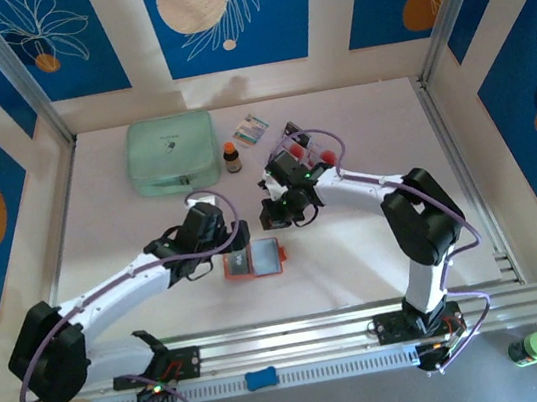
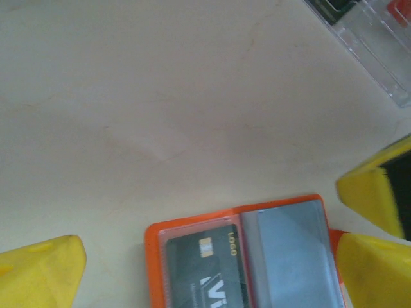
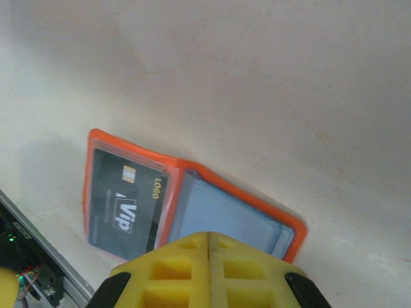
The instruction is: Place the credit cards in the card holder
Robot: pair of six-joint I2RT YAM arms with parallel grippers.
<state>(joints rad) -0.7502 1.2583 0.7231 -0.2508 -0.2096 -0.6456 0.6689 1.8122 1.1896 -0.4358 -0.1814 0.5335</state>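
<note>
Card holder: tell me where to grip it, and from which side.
Pinch the card holder by the orange edge of its empty flap, coming low from the side; it lies open and flat, so probably only that rim offers purchase.

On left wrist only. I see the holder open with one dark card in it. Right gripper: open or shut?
Observer: Shut. In the right wrist view the right gripper has its fingers pressed together, aimed at the card holder; no card shows between them.
Operator: Where are the loose cards?
Observer: Top view: the credit cards lie clustered at the far side, just beyond the right arm's wrist.
Operator: Other clutter?
Observer: A mint-green pouch far left, with a small brown bottle and a patterned packet beside it.
</note>
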